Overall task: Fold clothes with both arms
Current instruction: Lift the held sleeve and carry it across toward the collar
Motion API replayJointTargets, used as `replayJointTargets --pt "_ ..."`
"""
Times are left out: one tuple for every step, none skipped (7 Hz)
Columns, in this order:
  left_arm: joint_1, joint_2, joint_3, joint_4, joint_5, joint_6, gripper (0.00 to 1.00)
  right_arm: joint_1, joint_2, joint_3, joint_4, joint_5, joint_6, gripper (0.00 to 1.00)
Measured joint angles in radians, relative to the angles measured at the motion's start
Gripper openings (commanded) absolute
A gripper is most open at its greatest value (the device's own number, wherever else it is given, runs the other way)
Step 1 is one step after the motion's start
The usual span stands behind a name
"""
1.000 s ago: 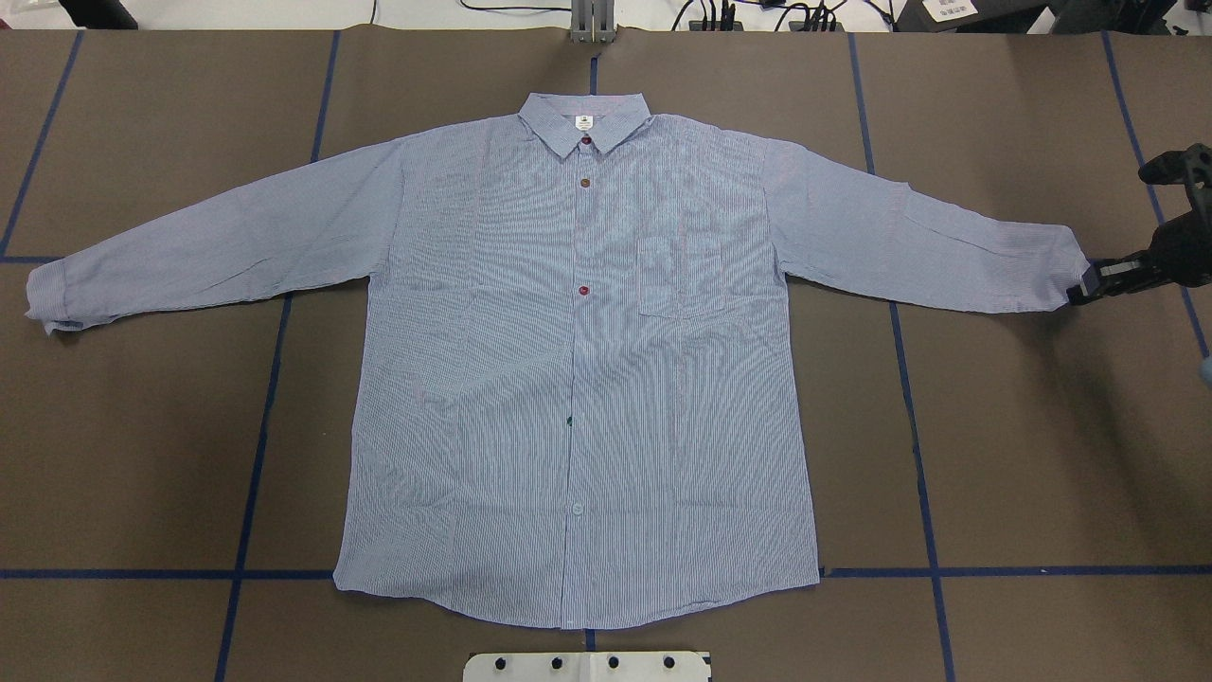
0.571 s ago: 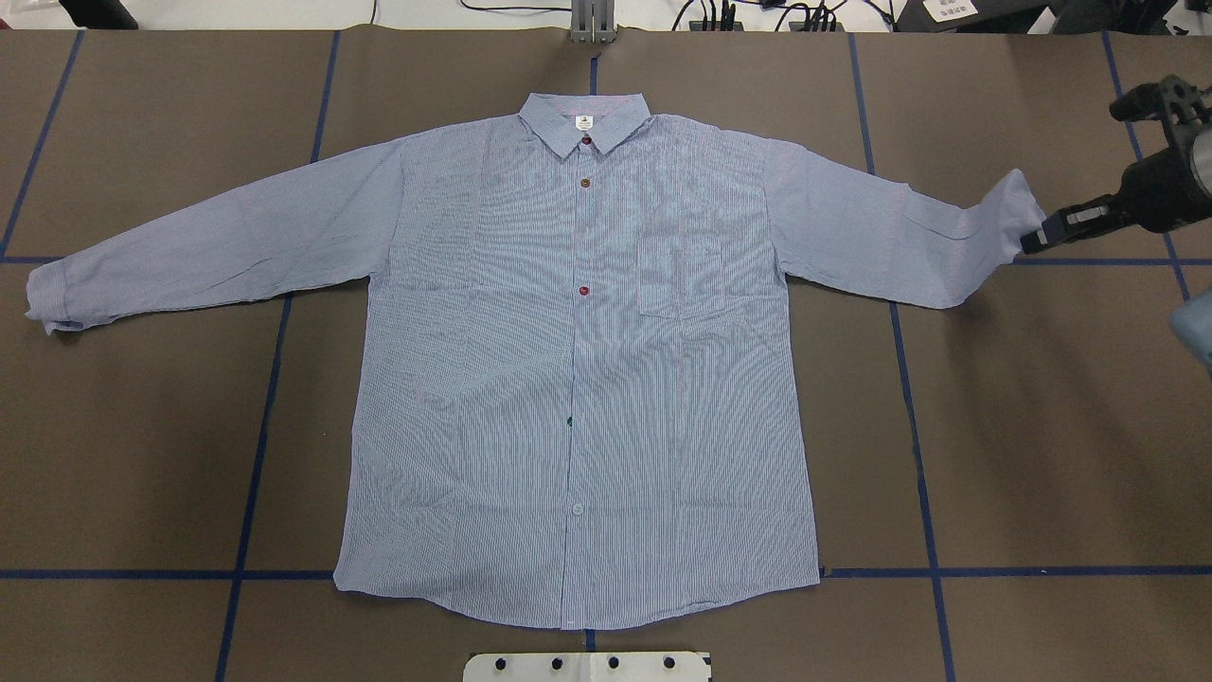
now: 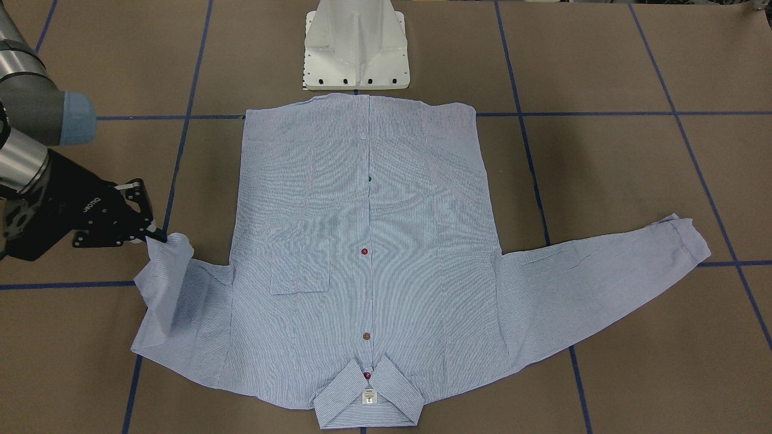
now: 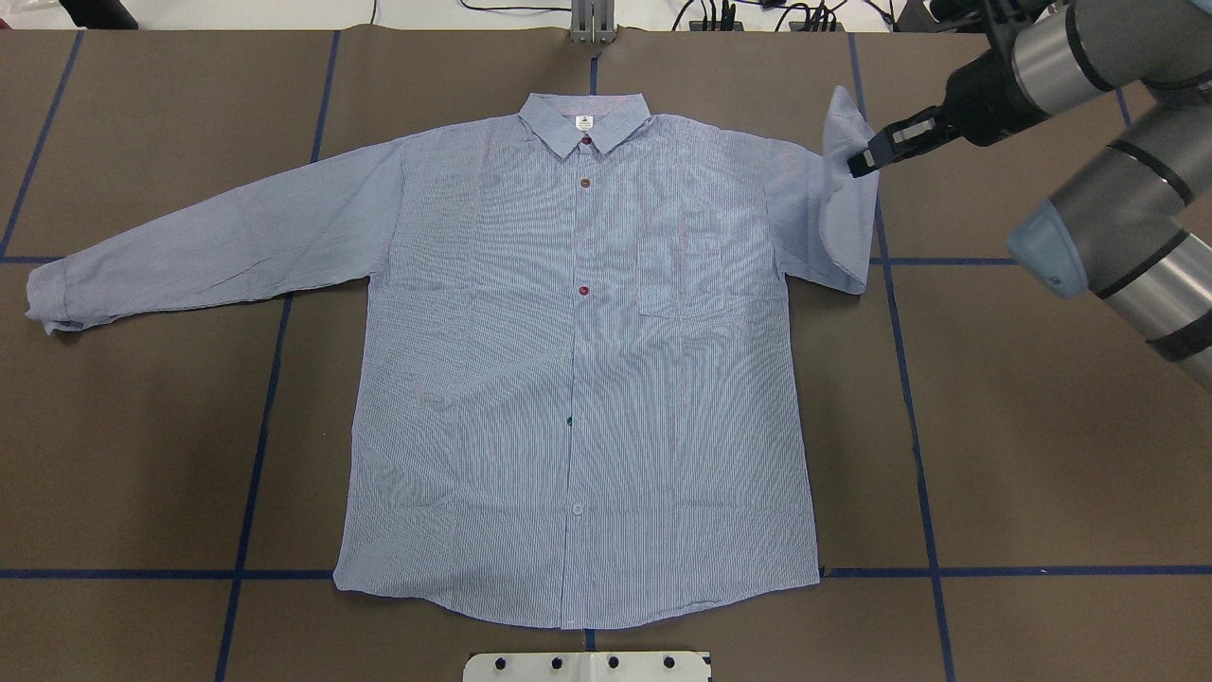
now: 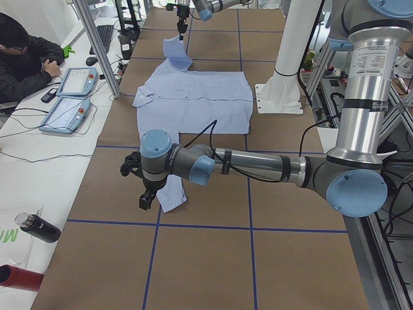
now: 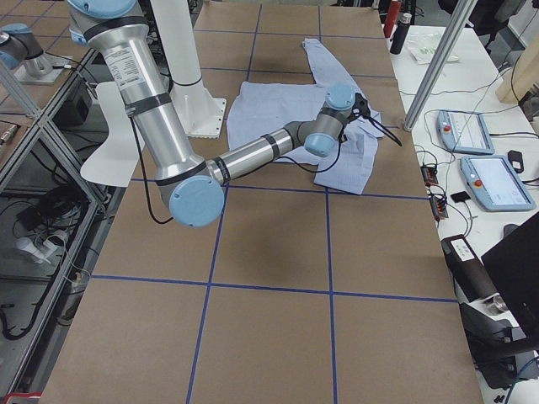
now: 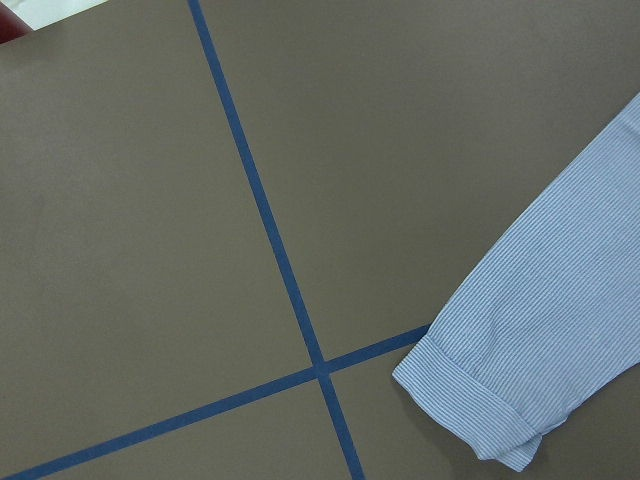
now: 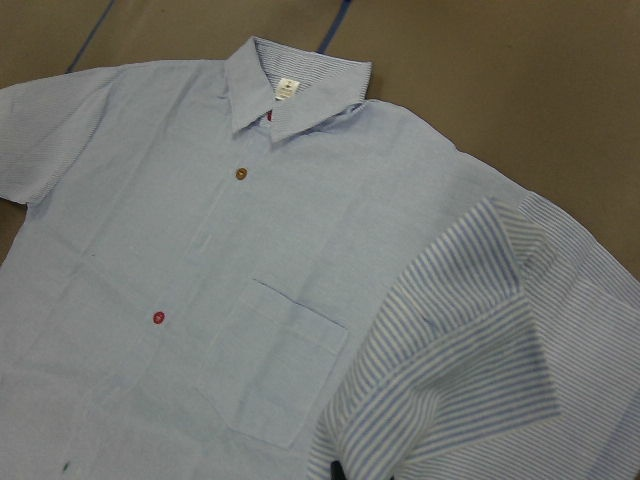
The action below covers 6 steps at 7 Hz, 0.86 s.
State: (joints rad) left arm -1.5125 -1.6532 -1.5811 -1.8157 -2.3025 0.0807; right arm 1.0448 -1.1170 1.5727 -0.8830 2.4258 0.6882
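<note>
The clothes are one light blue striped shirt [image 4: 568, 379] lying flat, front up, collar [image 4: 584, 118] toward the far edge. My right gripper [image 4: 857, 166] is shut on the right sleeve's cuff [image 4: 843, 118] and holds it raised beside the shoulder, so the sleeve doubles back on itself. In the front-facing view the same gripper [image 3: 158, 236] pinches the lifted cuff [image 3: 172, 253]. The other sleeve stretches out flat, ending at its cuff [image 4: 47, 298]. My left gripper [image 5: 146, 201] hovers over that cuff [image 7: 480, 400]; I cannot tell whether it is open or shut.
The white pedestal base [image 3: 356, 48] stands at the near hem. Blue tape lines [image 4: 256, 445] cross the brown table cover. A seated person [image 5: 26, 58], teach pendants [image 5: 68, 97] and bottles [image 5: 39, 227] occupy the side bench beyond the collar edge.
My right gripper has lifted the right cuff off the table and carried it left and toward the far edge, from the outstretched position to beside the shoulder. The rest of the shirt has not moved.
</note>
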Motion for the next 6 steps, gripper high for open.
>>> replayJointTargets --pt "0.0 0.0 0.002 0.0 0.0 0.0 1.0 -0.03 0.065 -0.008 -0.004 -0.025 0.009 0.0" --pt "0.0 0.001 0.007 0.0 0.0 0.001 1.0 -0.063 0.14 -0.022 -0.03 -0.06 0.013 0.0" --pt "0.0 0.001 0.012 -0.002 0.0 0.001 1.0 -0.092 0.208 -0.037 -0.067 -0.099 0.014 0.0" --pt "0.0 0.001 0.021 -0.009 0.0 0.001 1.0 -0.112 0.265 -0.06 -0.091 -0.13 0.014 0.0" --pt "0.0 0.001 0.036 -0.025 0.0 0.001 1.0 -0.129 0.307 -0.089 -0.1 -0.154 0.014 0.0" --pt "0.0 0.001 0.05 -0.039 0.0 0.0 1.0 -0.155 0.334 -0.114 -0.103 -0.189 0.014 0.0"
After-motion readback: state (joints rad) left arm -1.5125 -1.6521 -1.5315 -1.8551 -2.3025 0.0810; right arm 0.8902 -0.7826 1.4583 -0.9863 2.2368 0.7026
